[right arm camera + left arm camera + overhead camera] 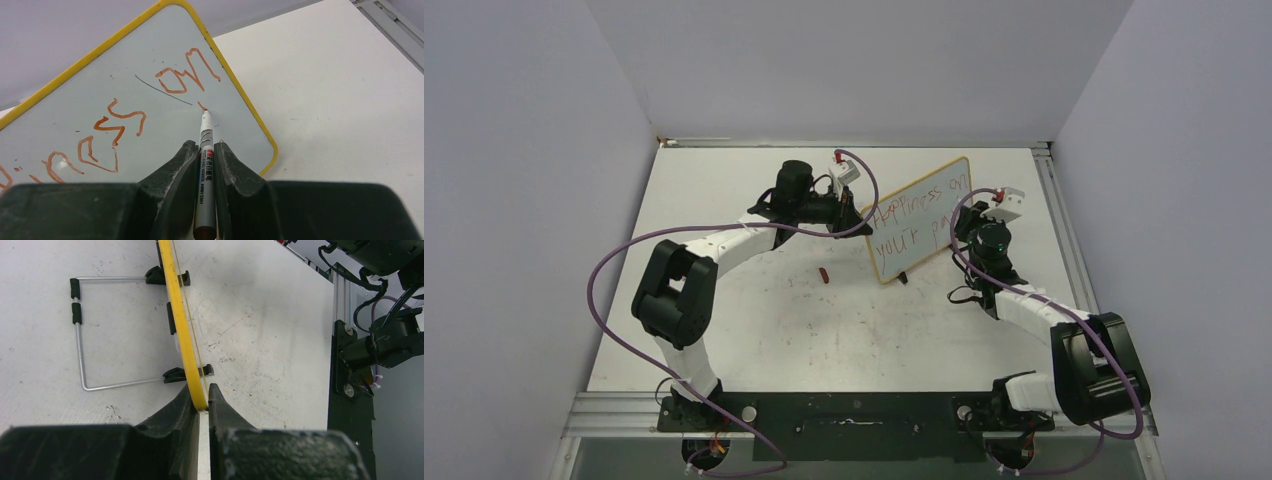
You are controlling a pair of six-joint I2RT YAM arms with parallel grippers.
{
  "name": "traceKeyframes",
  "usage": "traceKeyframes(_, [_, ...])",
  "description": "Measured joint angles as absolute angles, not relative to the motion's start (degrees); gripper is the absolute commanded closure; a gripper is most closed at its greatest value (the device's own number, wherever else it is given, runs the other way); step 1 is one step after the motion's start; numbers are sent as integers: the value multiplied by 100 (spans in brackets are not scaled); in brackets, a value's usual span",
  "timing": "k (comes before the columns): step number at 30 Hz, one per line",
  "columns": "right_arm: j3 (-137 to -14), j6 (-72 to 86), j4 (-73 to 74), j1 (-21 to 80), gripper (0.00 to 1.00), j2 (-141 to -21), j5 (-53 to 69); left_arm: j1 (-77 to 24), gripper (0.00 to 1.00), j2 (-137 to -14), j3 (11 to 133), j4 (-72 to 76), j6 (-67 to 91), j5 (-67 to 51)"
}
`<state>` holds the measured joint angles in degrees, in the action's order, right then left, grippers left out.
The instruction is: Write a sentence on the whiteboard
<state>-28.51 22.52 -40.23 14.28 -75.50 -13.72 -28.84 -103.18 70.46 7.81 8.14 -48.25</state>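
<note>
The whiteboard (921,218) stands in the far right part of the bench, closer to the far edge than to the near one and turned at an angle to both. Its yellow-looking frame is pinched at the left side between the fingers of the left gripper (202,405), which are closed narrowly on the rim, with the wire stand (80,340) seen behind. A marker (206,165) is clamped nearly level between the closed fingers of the right gripper (206,150), its tip touching the board just below the word "on", beside a short fresh red stroke. The sentence (919,205) is laid out in two lines, and the last word of the lower line appears unfinished, though part of it is hidden by the right arm. Little bare board is left before the right rim, so small, tight letters are called for. Light, even pressure should be used so that the board is not pushed back against the left grip, and the tip should be lifted cleanly between strokes. A small red object (823,274), possibly the cap, lies near the bench's middle.
</note>
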Motion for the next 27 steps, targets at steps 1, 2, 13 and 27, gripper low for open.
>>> traceKeyframes(1, [-2851, 2255, -4012, 1426, 95, -7555, -1372, -2884, 100, -10318, 7046, 781, 814, -4825])
traceKeyframes(2, [-2851, 2257, -3999, 1426, 95, -7555, -1372, -2884, 100, -10318, 7046, 781, 814, -4825])
traceKeyframes(13, [-2818, 2342, -3800, 1426, 95, -7682, -1417, -2884, 100, -10318, 7046, 784, 829, -4825])
traceKeyframes(27, [-2805, 2416, -3621, 1417, 95, -7872, -1573, -2891, 100, -10309, 7046, 788, 836, -4827])
